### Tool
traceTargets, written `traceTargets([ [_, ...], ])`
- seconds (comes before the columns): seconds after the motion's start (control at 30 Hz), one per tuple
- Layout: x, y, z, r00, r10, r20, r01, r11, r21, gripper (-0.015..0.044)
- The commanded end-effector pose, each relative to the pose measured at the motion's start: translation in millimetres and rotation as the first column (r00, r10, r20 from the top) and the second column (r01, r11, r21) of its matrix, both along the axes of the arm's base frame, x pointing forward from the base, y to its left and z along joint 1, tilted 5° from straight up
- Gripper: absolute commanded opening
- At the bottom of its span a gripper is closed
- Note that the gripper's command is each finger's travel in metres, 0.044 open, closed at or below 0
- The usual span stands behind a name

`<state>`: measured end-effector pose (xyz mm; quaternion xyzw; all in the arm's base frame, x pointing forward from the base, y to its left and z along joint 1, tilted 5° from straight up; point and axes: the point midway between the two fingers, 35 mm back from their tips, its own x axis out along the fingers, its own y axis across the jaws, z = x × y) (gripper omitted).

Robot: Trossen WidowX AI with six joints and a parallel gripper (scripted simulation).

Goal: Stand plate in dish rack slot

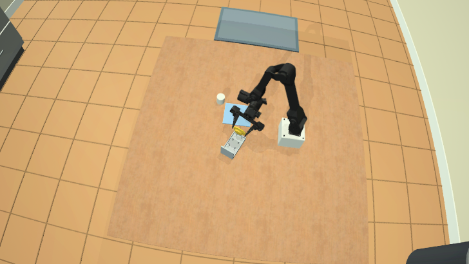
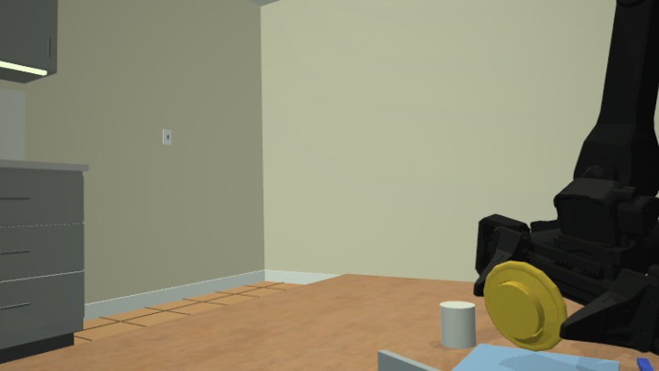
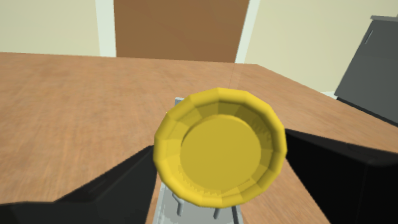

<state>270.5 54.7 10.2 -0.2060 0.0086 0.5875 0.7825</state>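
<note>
The yellow plate (image 1: pixel 239 131) (image 2: pixel 516 306) (image 3: pixel 220 155) is held by opposite sides of its rim and stands nearly upright, a little tilted. My gripper (image 1: pixel 239 131) (image 2: pixel 520 310) (image 3: pixel 217 144) is shut on it, one finger on each side. The grey dish rack (image 1: pixel 227 152) (image 2: pixel 392 362) (image 3: pixel 196 216) has small pegs inside and a tall end wall. The plate is above or just beside the rack's end away from that wall; its exact height is hard to tell. In the wrist view the plate hides much of the rack.
A light blue cloth (image 1: pixel 229 115) (image 2: pixel 486 360) lies behind the rack, partly under the arm. A white cylinder (image 1: pixel 220 98) (image 2: pixel 457 326) stands beyond it. A blue object (image 2: pixel 644 365) shows at the lower right of the exterior view. The arm's white base (image 1: pixel 290 141) stands right of the rack.
</note>
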Motion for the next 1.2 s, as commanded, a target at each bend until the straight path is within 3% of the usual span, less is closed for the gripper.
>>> traceTargets([
  [0.0, -1.2, 0.0, -0.7, 1.0, -0.006, -0.009, 0.006, 1.0, 0.014, 0.0],
  [0.73, 5.7, 6.1, -52.2, 1.0, -0.007, 0.016, 0.007, 1.0, 0.0, 0.0],
  [1.17, 5.0, 6.5, -47.7, 1.0, -0.007, 0.01, 0.007, 1.0, 0.0, 0.0],
])
